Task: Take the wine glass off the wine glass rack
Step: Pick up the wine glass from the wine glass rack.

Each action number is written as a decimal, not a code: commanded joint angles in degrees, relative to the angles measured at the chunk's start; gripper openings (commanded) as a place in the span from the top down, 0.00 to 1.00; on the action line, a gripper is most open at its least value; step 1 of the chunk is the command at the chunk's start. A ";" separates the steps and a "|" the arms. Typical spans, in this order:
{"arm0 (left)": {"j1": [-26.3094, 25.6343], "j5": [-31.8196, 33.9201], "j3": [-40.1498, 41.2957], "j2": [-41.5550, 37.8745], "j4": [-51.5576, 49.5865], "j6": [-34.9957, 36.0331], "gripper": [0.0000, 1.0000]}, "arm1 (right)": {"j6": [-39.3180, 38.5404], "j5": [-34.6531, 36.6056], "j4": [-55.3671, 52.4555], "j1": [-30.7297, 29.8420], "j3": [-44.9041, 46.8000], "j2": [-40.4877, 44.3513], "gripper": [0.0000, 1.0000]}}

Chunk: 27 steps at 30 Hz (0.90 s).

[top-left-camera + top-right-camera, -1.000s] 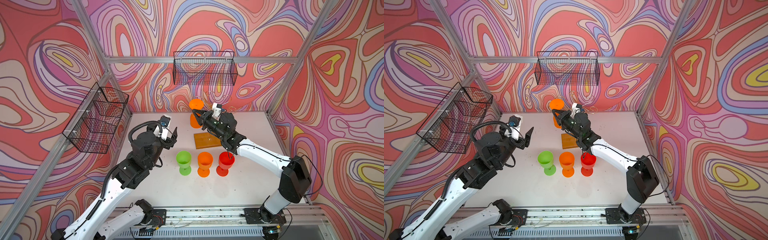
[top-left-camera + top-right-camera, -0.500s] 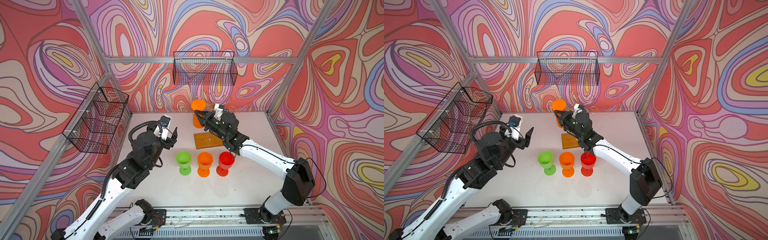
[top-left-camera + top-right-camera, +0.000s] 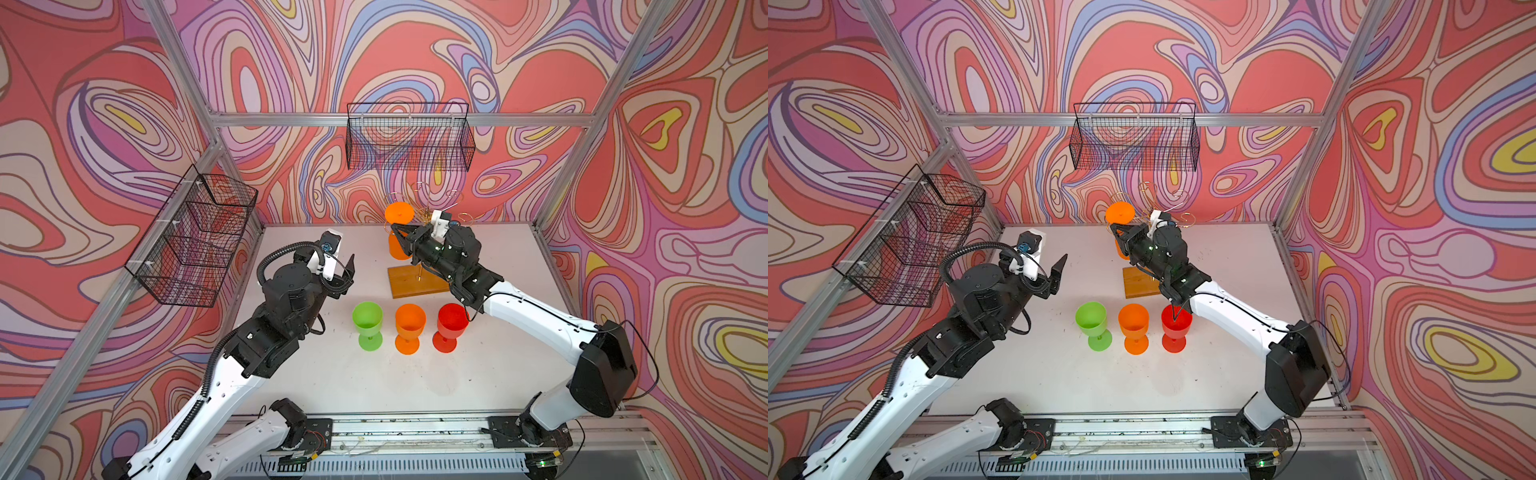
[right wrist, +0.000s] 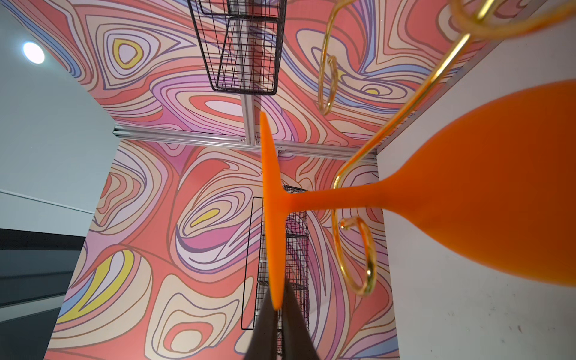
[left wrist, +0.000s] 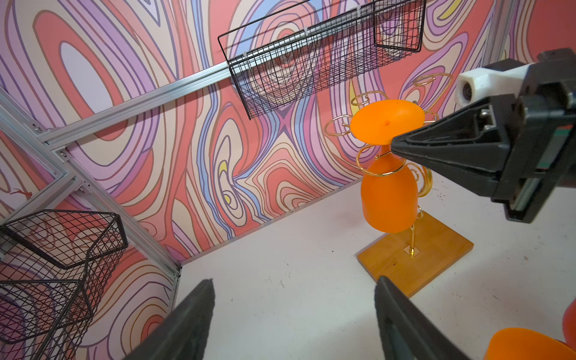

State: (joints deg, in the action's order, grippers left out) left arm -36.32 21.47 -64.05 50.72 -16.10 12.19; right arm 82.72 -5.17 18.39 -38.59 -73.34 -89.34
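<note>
On the wine glass rack [image 3: 415, 283], inverted wine glass [image 3: 399, 214], foot rim pinched in right tool [image 4: 278, 307]; left tool [image 5: 293, 283] spread, empty.

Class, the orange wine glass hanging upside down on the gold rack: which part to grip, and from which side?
Likely the flat foot on top, pinched at its edge, coming level from the right arm's side as the right tool does: the rack rings the stem.
</note>
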 commanded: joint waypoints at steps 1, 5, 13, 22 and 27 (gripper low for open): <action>0.37 0.41 0.26 -0.01 0.28 0.22 0.20 | -1.22 1.62 -0.91 0.58 0.74 2.10 1.00; 0.37 0.41 0.26 0.13 0.32 0.21 0.20 | -1.08 1.30 -1.25 0.53 0.71 2.42 1.00; 0.37 0.59 0.25 0.30 0.24 0.33 0.20 | -0.66 0.86 -1.92 0.54 1.40 3.27 1.00; 0.37 0.72 0.29 0.34 0.10 0.34 0.20 | -0.38 0.65 -2.49 0.53 2.32 4.50 1.00; 0.37 0.50 0.25 0.50 0.21 0.16 0.20 | 0.33 -0.33 -2.75 0.53 2.92 4.78 1.00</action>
State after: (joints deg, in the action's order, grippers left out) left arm -36.32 21.52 -64.05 51.09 -16.10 12.19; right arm 82.85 -5.04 15.70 -38.52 -71.53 -86.24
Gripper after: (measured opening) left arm 0.799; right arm 0.047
